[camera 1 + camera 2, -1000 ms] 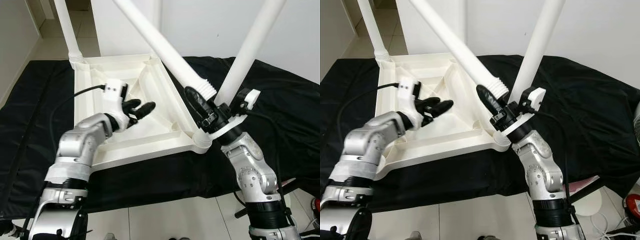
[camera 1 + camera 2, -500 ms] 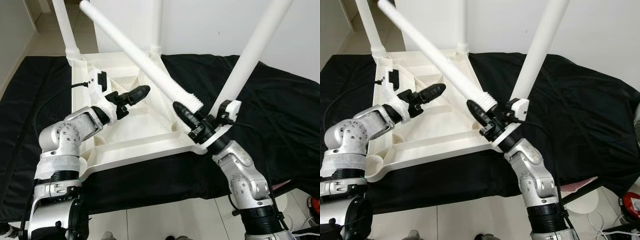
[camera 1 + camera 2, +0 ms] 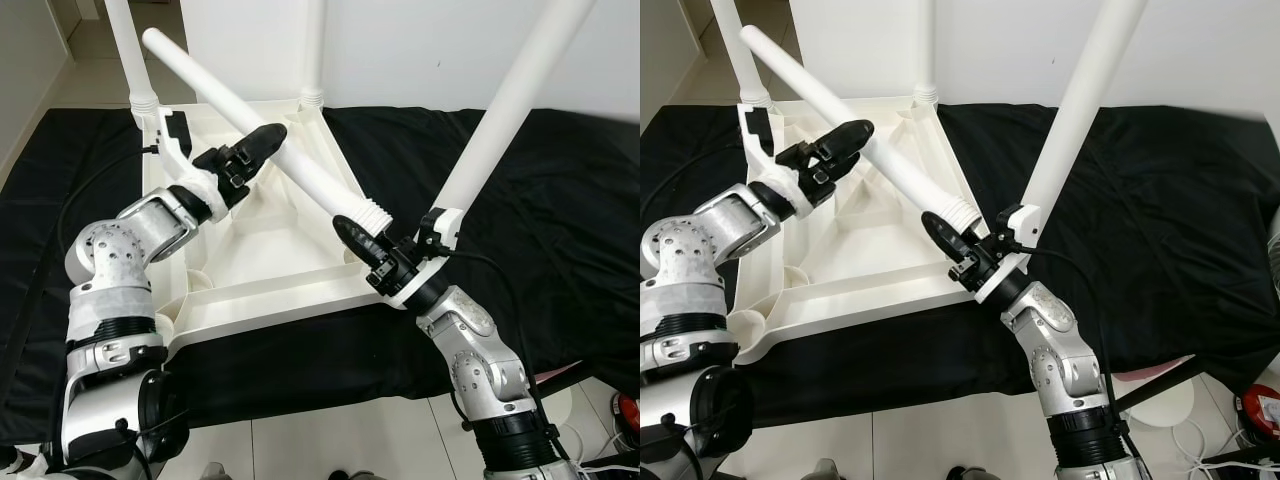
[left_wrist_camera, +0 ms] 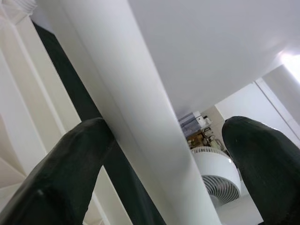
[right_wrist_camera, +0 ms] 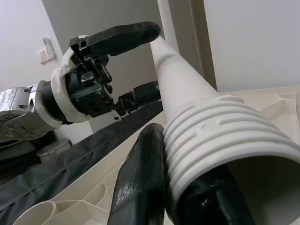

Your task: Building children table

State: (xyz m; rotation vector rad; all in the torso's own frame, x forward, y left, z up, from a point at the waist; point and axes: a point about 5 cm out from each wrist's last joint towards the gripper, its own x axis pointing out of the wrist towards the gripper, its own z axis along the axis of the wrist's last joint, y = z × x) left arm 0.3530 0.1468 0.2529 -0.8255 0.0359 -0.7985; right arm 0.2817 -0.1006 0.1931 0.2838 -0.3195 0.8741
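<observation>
While the upturned white tabletop (image 3: 290,290) is lying on a black cloth (image 3: 560,220) on a table, three white legs are standing up from its corners, and a fourth, loose leg (image 3: 265,140) is slanting across above it. The right claw (image 3: 368,250) is gripping this loose leg at its ribbed, threaded end, one finger inside the hollow end and one outside, just above the near corner of the tabletop. The left claw (image 3: 250,150) is reaching to the leg's middle, its fingers (image 4: 70,173) spread wide on either side of the tube, with one resting against it. A white fan (image 4: 218,171) is standing in the room behind.
</observation>
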